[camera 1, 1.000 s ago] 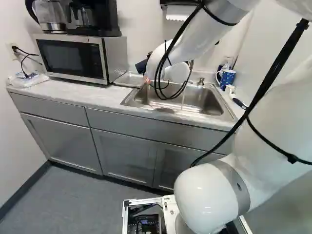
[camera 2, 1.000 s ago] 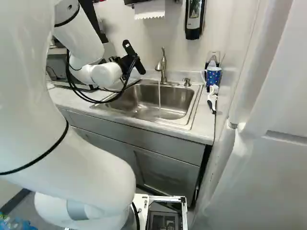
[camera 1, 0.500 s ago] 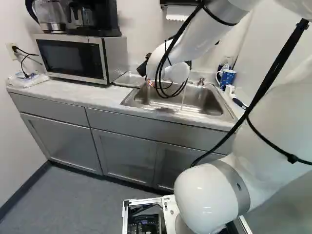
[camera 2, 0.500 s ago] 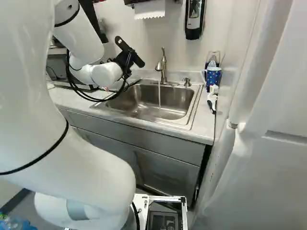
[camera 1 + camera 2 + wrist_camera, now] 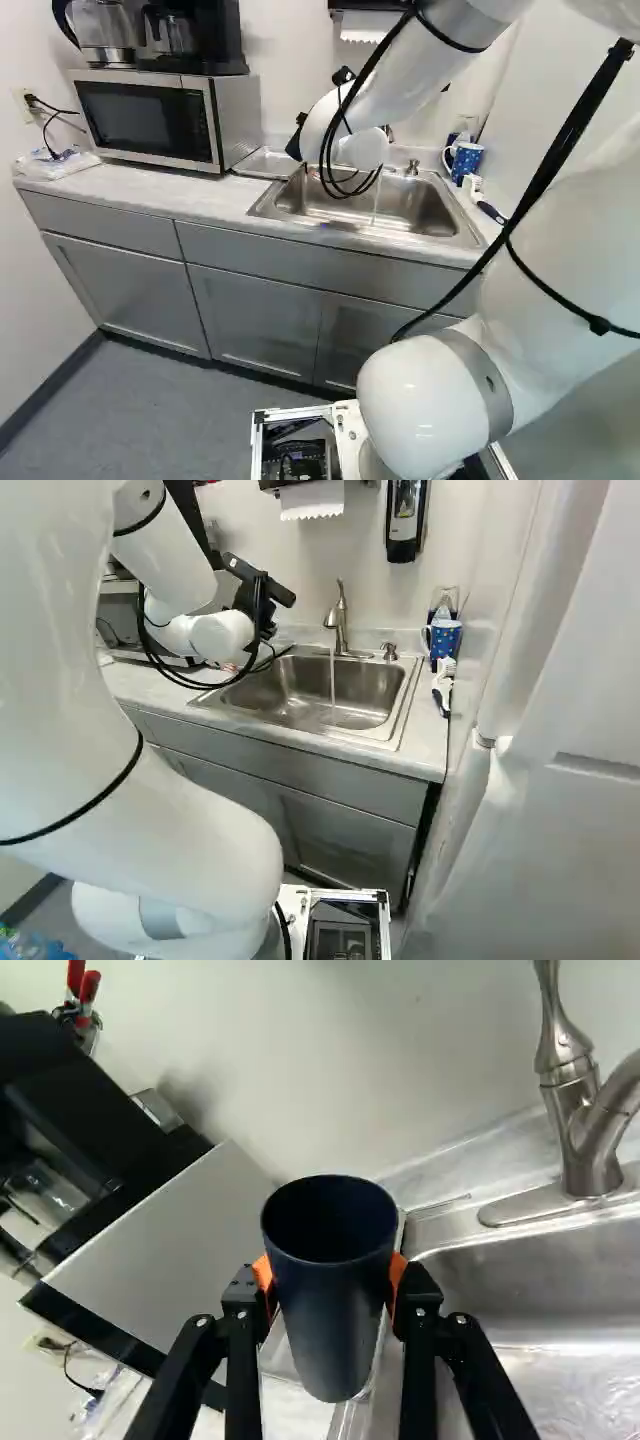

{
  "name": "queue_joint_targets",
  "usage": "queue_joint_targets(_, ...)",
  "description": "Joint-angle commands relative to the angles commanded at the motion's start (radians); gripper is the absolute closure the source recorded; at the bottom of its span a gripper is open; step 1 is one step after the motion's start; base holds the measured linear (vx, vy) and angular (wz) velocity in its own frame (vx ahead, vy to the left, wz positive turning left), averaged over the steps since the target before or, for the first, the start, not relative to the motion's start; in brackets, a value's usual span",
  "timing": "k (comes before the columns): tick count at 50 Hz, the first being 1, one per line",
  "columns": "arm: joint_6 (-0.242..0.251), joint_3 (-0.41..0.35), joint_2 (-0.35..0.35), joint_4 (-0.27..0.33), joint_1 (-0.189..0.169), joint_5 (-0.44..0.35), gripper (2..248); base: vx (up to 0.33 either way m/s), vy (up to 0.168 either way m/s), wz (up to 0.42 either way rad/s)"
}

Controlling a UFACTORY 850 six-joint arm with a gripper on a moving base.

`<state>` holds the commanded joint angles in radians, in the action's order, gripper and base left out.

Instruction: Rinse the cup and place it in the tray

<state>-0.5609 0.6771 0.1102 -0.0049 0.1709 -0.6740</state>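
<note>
The gripper [image 5: 246, 602] is closed on the dark blue cup [image 5: 330, 1320], an orange pad [image 5: 399, 1285] pressing it from either side. The cup is raised near the sink's [image 5: 375, 695] left end, clear of the counter [image 5: 130, 190], and in the wrist view its mouth shows with the base farther off.

Compared with the earlier frames, the black head at the arm's end has turned: in the right base view its long bar stood steep and now lies over at a flatter slant, and in the left base view a black piece now shows above the white wrist. The base has not moved, and the lower arm holds its place over the joint.

Left of the sink lies the tray [image 5: 250, 172], with the microwave [image 5: 150, 120] beyond it and the coffee maker [image 5: 195, 35] on top. The faucet [image 5: 341, 625] stands at the back of the sink, water [image 5: 332, 680] running into the basin (it ran in the earlier frames too). Right of the sink are a blue patterned mug [image 5: 445, 640] and a brush [image 5: 441, 688].
</note>
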Motion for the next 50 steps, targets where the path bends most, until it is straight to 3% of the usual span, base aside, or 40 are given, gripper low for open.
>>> queue_joint_targets(50, 0.526, 0.000, 0.000, 0.000, 0.000, 0.000, 126, 0.000, 0.000, 0.000)
